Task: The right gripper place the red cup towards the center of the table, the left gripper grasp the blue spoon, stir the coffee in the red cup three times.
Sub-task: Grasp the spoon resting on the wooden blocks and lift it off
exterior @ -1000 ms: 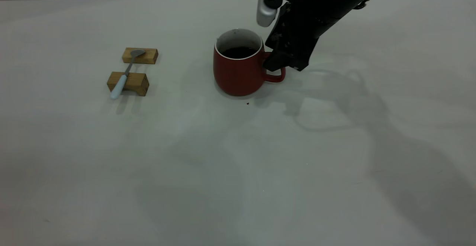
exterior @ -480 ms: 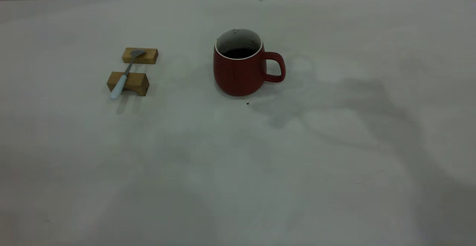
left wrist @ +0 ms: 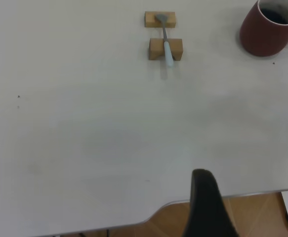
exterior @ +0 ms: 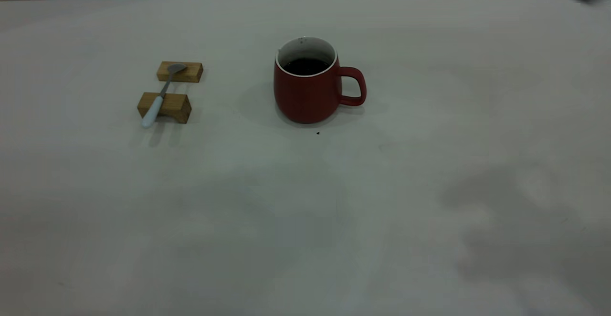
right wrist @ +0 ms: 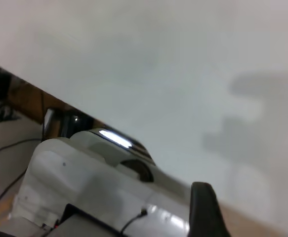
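Exterior view, near to far. The front of the pale desk (exterior: 305, 239) carries only soft shadows. Farther back, left of centre, the blue spoon (exterior: 162, 94) lies bridged across two tan wooden blocks (exterior: 164, 106), its pale handle overhanging the nearer block and pointing toward the camera, its grey bowl resting on the farther block (exterior: 180, 71). Well apart to its right, near the desk's middle, the red cup (exterior: 308, 84) stands upright with its loop handle turned to the view's right; the coffee (exterior: 305, 66) sits dark and level below the white rim. A tiny black speck (exterior: 318, 133) lies just in front of the cup.

The right pincer shows only as a dark blur at the far right corner of the exterior view — it is open. The left pincer (left wrist: 205, 207) hangs over the desk's edge, well apart from the spoon; one finger alone shows in its wrist view, so its opening cannot be told.

Handling, as a judgement: the spoon looks light, stiff and slim, its rounded handle likely somewhat slippery. The raised handle, with clearance beneath, is the natural hold — pinched across its width, near the overhanging end. The cup appears heavy enough to stay put, though it holds liquid and would spill if knocked.
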You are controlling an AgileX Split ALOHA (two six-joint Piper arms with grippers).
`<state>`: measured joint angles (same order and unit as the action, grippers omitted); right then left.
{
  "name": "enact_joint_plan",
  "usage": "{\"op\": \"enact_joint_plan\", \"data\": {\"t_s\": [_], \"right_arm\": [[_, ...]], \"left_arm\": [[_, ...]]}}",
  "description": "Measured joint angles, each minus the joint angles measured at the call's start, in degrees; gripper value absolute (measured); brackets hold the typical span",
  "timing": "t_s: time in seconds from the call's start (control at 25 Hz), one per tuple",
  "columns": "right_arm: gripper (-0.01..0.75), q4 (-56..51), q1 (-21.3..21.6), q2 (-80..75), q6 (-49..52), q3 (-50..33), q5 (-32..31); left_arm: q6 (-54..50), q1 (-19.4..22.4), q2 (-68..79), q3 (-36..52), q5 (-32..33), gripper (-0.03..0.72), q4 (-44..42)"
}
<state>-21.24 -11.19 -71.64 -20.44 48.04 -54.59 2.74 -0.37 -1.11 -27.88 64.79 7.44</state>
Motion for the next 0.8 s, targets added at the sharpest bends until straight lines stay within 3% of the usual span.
{"op": "enact_joint_plan", "data": {"t_s": [0.16, 0.24, 0.52, 0.8], "right_arm": [[0.512, 3.4, 7.1, 14.3, 2.4, -11.9, -1.6], [0.512, 5.6, 8.6, 22.6, 3.0, -16.2, -2.2], [0.512, 18.2, 8.9, 49.6, 15.4, -19.6, -9.8], [0.512, 24.8, 6.8, 63.2, 26.9, -21.2, -10.1]], "left_arm": [[0.0, 0.0, 0.0, 0.0, 0.0, 0.533, 0.0], [0.0, 0.0, 0.0, 0.0, 0.0, 0.533, 0.0], [0.0, 0.0, 0.0, 0.0, 0.0, 0.533, 0.0], [0.0, 0.0, 0.0, 0.0, 0.0, 0.533, 0.0]]}}
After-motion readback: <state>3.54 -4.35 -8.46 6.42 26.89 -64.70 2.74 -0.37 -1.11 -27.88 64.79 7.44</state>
